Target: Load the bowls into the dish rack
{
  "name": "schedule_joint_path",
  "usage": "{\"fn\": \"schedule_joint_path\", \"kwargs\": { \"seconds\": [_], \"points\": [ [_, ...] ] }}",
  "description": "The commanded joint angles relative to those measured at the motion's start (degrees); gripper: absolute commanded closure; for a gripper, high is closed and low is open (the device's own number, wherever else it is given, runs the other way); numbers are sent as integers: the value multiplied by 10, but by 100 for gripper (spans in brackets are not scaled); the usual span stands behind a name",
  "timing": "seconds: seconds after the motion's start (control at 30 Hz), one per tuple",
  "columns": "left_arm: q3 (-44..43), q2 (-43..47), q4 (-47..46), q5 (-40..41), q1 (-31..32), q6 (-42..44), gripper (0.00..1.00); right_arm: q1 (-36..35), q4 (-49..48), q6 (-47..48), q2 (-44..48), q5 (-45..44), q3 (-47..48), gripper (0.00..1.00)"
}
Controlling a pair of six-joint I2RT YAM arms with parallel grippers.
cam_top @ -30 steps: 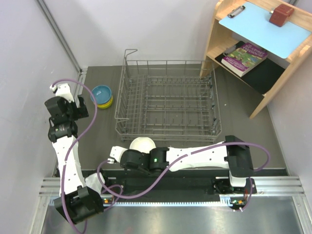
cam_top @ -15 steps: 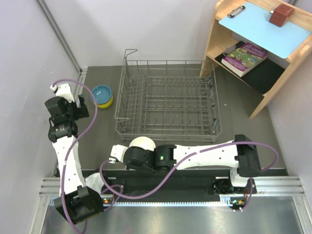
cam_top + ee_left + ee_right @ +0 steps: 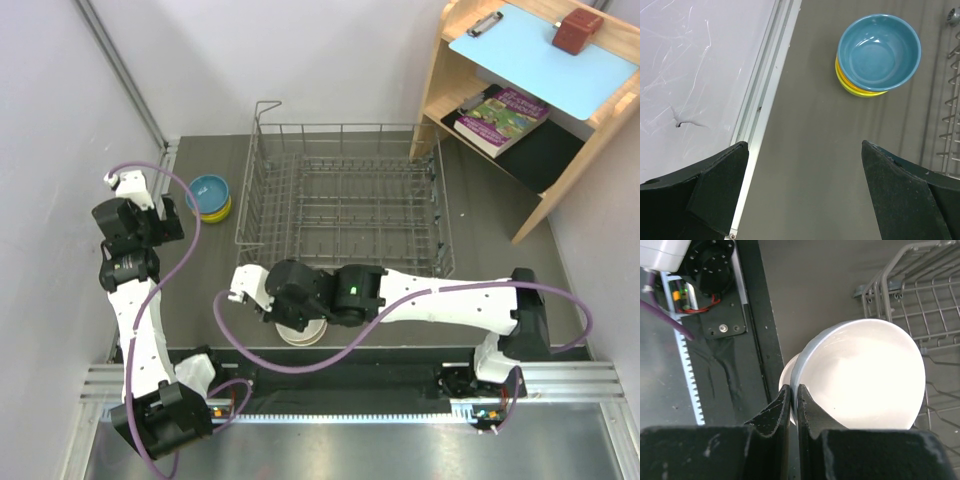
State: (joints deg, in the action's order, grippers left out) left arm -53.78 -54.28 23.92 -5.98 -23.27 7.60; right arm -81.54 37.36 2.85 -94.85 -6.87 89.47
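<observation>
Top external: the dish rack holds no bowls, so by my judgement every bowl is left to load. Left wrist: the left gripper hangs with fingers apart over the surface, short of the blue bowl stacked on the yellow-green bowl. Right wrist: the right gripper is clamped on the white bowl at its rim, just beside the rack's corner.

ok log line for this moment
right gripper: shut on white bowl rim | left gripper: open, apart from blue bowl | dish rack: no bowls
</observation>
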Motion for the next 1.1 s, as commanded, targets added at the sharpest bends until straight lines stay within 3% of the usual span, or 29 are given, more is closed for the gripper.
{"fn": "schedule_joint_path", "kwargs": {
  "seconds": [0.0, 0.17, 0.47, 0.6, 0.83, 1.07],
  "points": [
    [5, 1, -31, -16, -5, 5, 1, 28, -12, 5, 50, 66, 62, 100],
    [8, 4, -31, -29, -5, 8, 1, 86, 0, -10, 61, 163, 98, 100],
    [10, 8, -27, -40, -5, 9, 1, 114, 6, 10, 77, 201, 116, 100],
    [9, 12, -23, -46, -5, 11, 1, 144, -41, 18, 100, 216, 105, 100],
    [21, 29, -13, -67, -5, 35, 1, 263, -132, -25, 85, 281, 91, 100],
    [20, 32, 5, -126, -4, 51, 1, 381, -209, -132, 5, 416, 113, 100]
  ]
}}
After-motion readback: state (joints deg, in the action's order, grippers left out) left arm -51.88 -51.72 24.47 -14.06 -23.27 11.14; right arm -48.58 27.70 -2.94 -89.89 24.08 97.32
